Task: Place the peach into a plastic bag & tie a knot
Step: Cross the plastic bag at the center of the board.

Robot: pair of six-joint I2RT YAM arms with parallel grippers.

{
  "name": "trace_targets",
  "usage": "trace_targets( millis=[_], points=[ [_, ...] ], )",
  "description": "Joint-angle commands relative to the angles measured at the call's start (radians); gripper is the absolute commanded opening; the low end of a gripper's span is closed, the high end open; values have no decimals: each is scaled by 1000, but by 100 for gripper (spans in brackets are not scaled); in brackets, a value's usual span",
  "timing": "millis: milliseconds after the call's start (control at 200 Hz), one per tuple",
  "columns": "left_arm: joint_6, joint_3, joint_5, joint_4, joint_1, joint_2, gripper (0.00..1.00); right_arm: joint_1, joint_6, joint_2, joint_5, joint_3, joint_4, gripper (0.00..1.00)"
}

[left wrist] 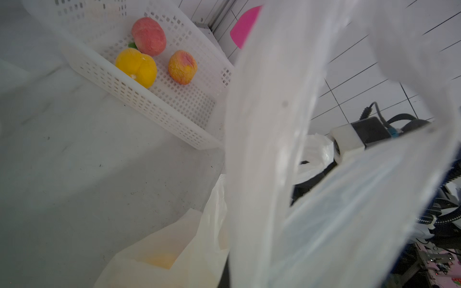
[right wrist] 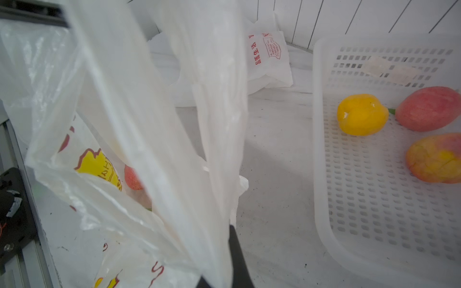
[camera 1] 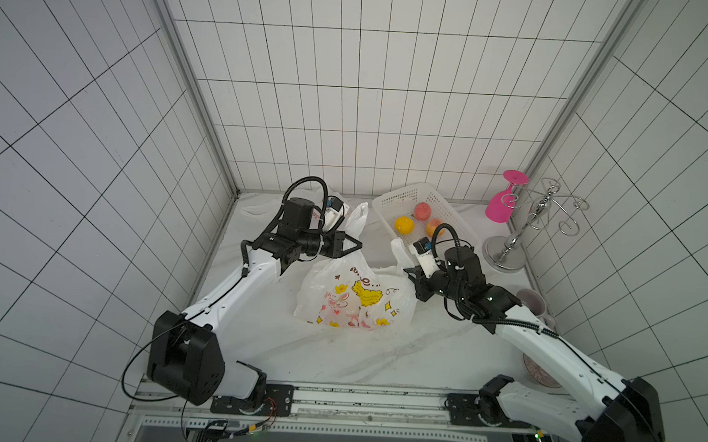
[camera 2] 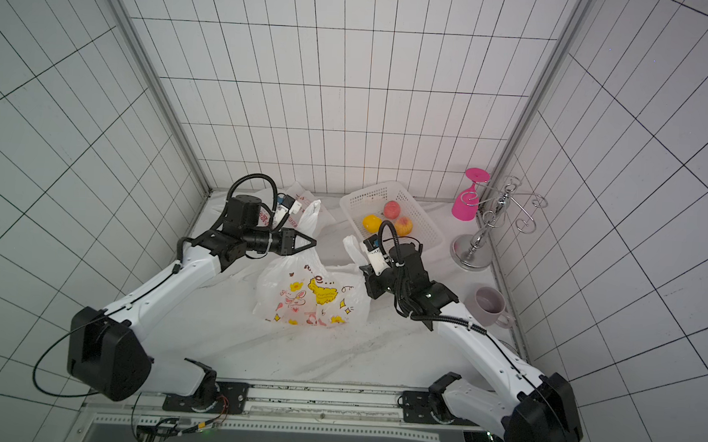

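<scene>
You are pinching the plastic bag (camera 1: 352, 297) at both ends. The left gripper (camera 1: 357, 245) is pressed together on one handle, well away from the basket (camera 1: 404, 190). The right gripper (camera 1: 408, 270) is clamping the other handle just beside the basket's near corner. Holding the two handles apart like this is, I judge, giving you two tails to cross for the knot.

One peach (right wrist: 132, 178) is sitting inside the bag, showing through the film in the right wrist view, so the placing looks done.

Three fruits are lying in the basket: one yellow fruit (camera 1: 404, 225) and two reddish ones. One spare bag (right wrist: 269, 62) is lying beside the basket, toward the left arm. One pink glass (camera 1: 501, 205) and one mug (camera 2: 487, 306) are standing on the basket's other side.
</scene>
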Motion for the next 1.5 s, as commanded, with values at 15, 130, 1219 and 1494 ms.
trace_targets(
  millis=[15,130,1219,1494],
  points=[
    [128,66,41,-170,-35,62,4,69,-197,6,13,186,-89,0],
    [217,118,40,-231,-95,96,5,111,-248,48,-25,276,-166,0],
    [412,-32,56,-81,-132,-63,77,114,-298,236,-263,562,-488,0],
    [355,-44,79,2,-133,-89,81,113,-298,257,-274,581,-512,0]
  ],
)
